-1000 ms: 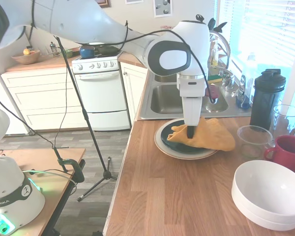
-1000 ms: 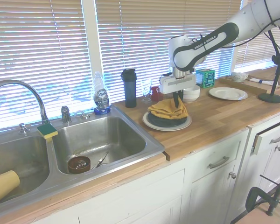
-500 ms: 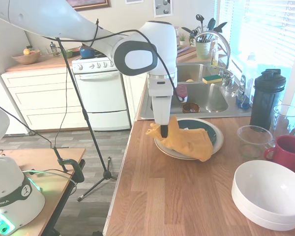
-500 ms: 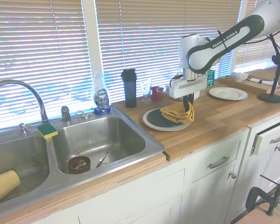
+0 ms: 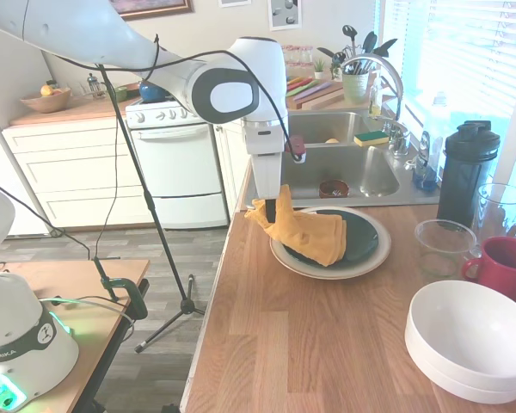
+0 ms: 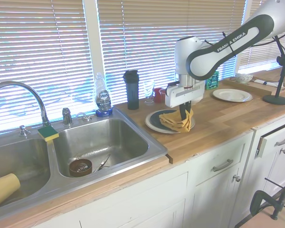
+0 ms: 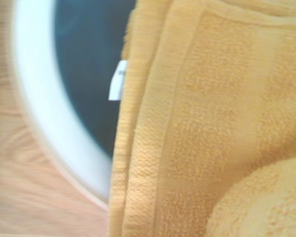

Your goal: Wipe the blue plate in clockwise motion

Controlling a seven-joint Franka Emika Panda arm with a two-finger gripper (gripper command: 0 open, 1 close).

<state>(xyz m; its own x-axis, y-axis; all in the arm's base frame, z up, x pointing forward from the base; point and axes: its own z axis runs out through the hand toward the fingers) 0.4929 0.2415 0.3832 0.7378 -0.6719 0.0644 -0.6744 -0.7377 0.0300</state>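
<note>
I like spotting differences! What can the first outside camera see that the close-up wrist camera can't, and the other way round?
Only the first exterior view shows the end effector shut on the yellow terry cloth, plus the red mug. Only the wrist view shows the cloth's small white tag. Both show the round dark teal-blue plate on the larger cream-white plate.

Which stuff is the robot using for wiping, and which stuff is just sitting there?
For the job:
- blue plate
- yellow cloth, pinched in the hand
- cream plate under the blue one

Just lying about:
- white bowls
- red mug
- black bottle
- clear cup
- soap bottle
</note>
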